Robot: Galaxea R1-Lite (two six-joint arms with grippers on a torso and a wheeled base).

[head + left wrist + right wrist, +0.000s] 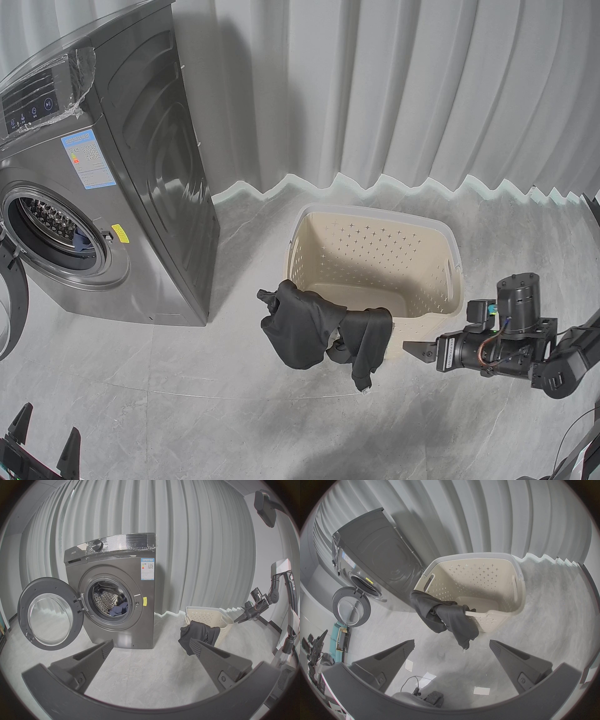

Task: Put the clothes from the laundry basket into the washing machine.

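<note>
A beige laundry basket [437, 234] [207, 614] [515, 605] stands on the floor at centre. A dark grey garment [312, 325] [198, 633] [443, 617] hangs over its near rim, draping outside. The grey washing machine [144, 150] [125, 570] [378, 552] stands at left with its round door [50, 614] swung open; blue cloth [118, 608] lies in the drum. My right gripper [417, 351] [451, 655] is open, low and just right of the garment, holding nothing. My left gripper [44, 434] [151, 656] is open at the lower left, facing the machine.
White curtains [406, 87] hang behind the basket and machine. The marble floor [219, 412] between machine and basket is open. In the right wrist view, paper scraps [481, 691] and a cable [409, 683] lie on the floor below.
</note>
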